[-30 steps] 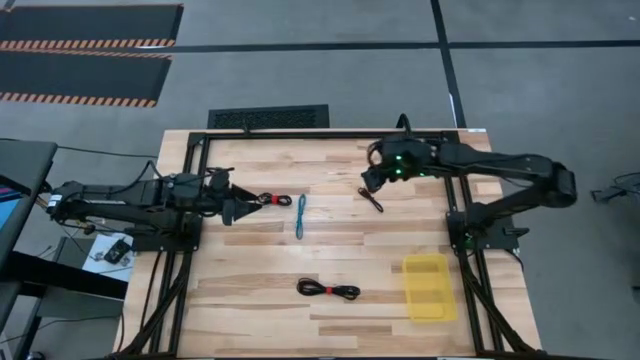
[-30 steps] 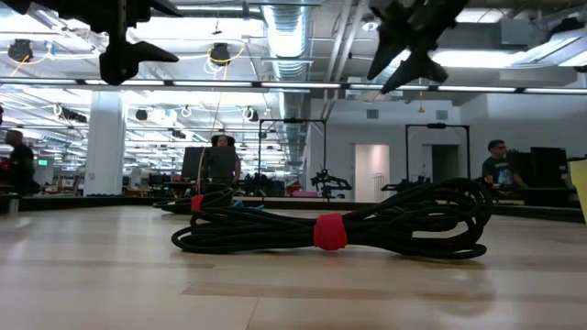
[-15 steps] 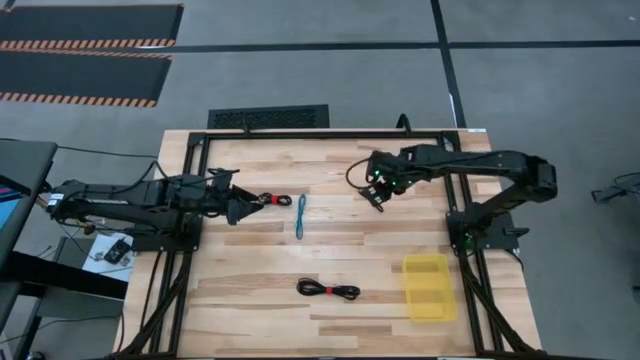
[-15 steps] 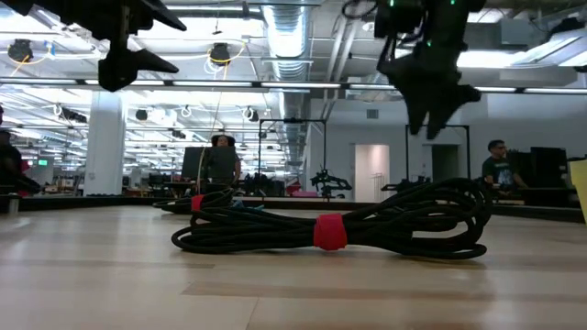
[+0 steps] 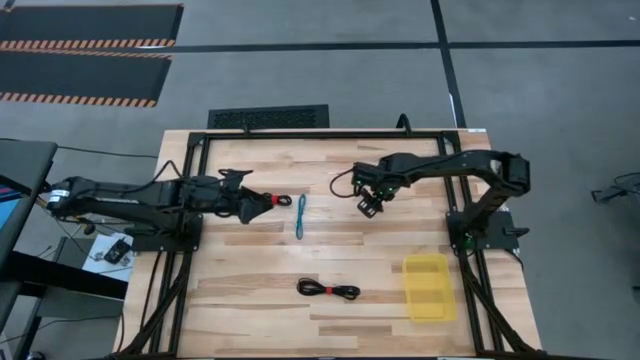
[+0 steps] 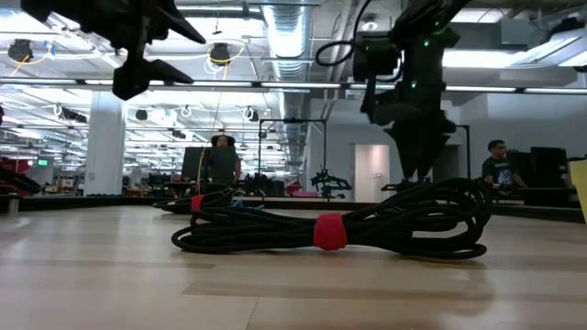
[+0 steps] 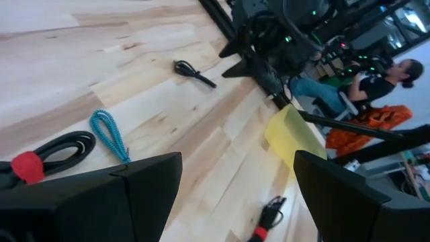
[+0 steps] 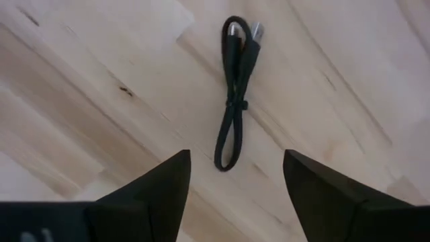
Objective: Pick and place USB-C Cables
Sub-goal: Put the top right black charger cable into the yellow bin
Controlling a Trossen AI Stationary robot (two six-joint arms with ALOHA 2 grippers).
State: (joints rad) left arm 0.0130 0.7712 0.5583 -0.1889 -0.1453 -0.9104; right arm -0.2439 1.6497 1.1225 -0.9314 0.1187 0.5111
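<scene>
The short black cable (image 8: 236, 94) lies flat on the table. My right gripper (image 8: 235, 195) hangs open above it, fingers pointing down, and covers it in the high view (image 5: 368, 205). My left gripper (image 5: 258, 203) is open and reaches level from the table's left. It stops just short of a black cable with a red tie (image 5: 276, 200), whose tie (image 7: 27, 165) shows beside one finger. The light blue cable (image 5: 300, 216) lies just right of that one. A second red-tied black cable (image 5: 328, 290) lies near the front edge and fills the low view (image 6: 330, 229).
A yellow bin (image 5: 428, 287) stands at the table's near right, in front of the right arm's base. Bare wood lies between the cables. A black frame (image 5: 300, 133) runs round the table top. People (image 6: 496, 165) stand in the room behind the table.
My right gripper has moved a little nearer. It has come down and tipped to point straight down over the short black cable. My left gripper has reached a little farther right toward the red-tied cable. No cable has moved.
</scene>
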